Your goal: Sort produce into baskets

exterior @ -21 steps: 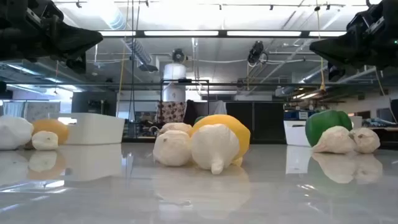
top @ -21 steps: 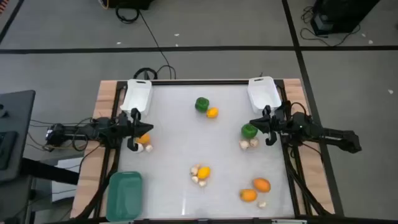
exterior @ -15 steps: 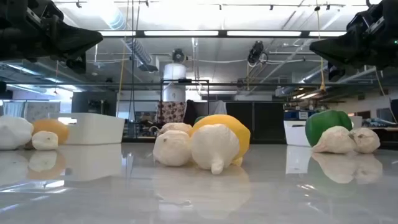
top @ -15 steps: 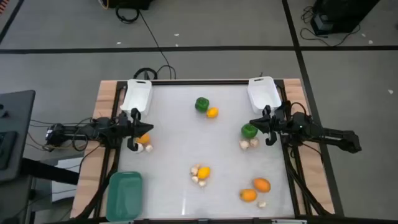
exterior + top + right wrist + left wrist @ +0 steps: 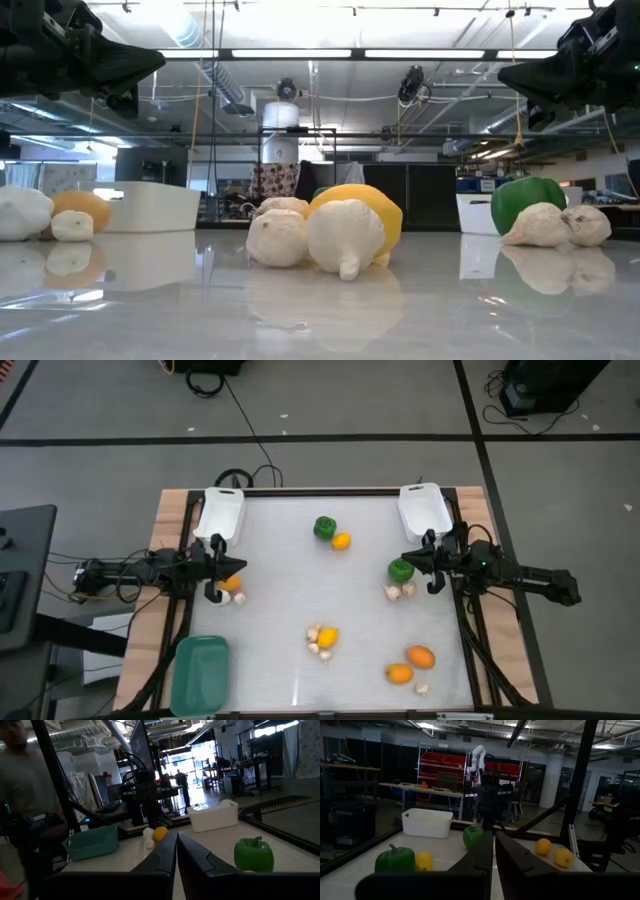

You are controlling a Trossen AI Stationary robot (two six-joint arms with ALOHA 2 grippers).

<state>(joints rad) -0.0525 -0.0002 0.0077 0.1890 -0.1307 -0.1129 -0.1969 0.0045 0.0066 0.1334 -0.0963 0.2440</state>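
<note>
Meanwhile, nothing shifted since a moment before: left tool and right tool both narrowed shut, empty, above the counter; peppers, fruits scattered, unsorted; bins unfilled.

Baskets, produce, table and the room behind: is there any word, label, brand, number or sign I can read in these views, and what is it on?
None can be read in any view.
White baskets and teal basket: plain, no label visible.
Produce, such as the green pepper: no stickers or print.
Red bins on the room's shelving in the left wrist view: any markings too small and blurred to read.
</note>
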